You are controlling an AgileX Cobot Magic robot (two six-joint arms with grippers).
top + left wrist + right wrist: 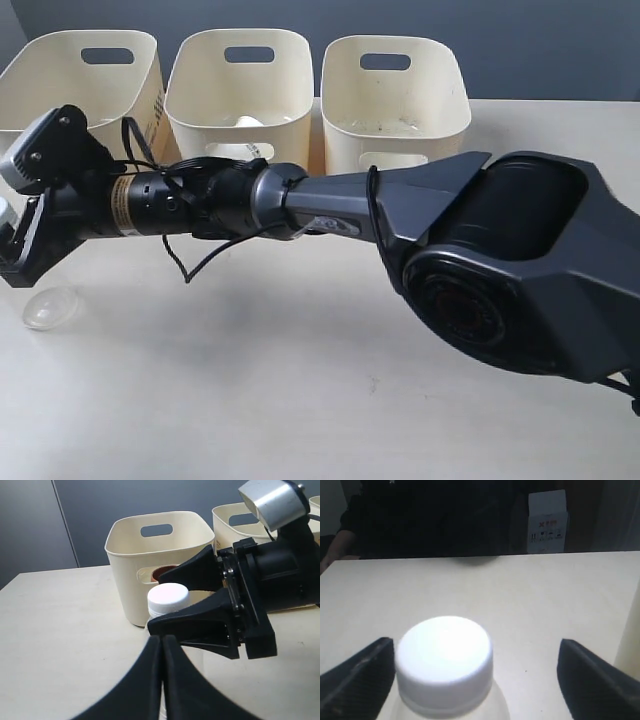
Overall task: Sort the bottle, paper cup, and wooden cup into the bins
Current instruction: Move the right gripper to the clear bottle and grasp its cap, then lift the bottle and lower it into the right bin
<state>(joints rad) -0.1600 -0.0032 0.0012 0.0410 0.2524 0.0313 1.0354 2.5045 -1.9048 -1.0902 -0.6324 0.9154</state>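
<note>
The bottle [445,655] stands upright on the table in front of the left bin [125,580], its white cap [169,597] showing. My right gripper [475,647] is open around the cap, one finger close beside it and the other well clear. Across the exterior view this arm reaches to the far left, where its gripper [22,250] is above the bottle's clear body [48,308]. Near the bottle, my left gripper [162,647] is shut and holds nothing. The wooden cup [162,572] shows brown inside the left bin. A white thing, probably the paper cup [245,122], lies in the middle bin [240,40].
Three bins line the far edge of the table; the right bin [395,45] holds something clear. The right arm's bulky base [500,260] fills the right half of the exterior view. A small cardboard box [547,522] and a dark figure are beyond the table.
</note>
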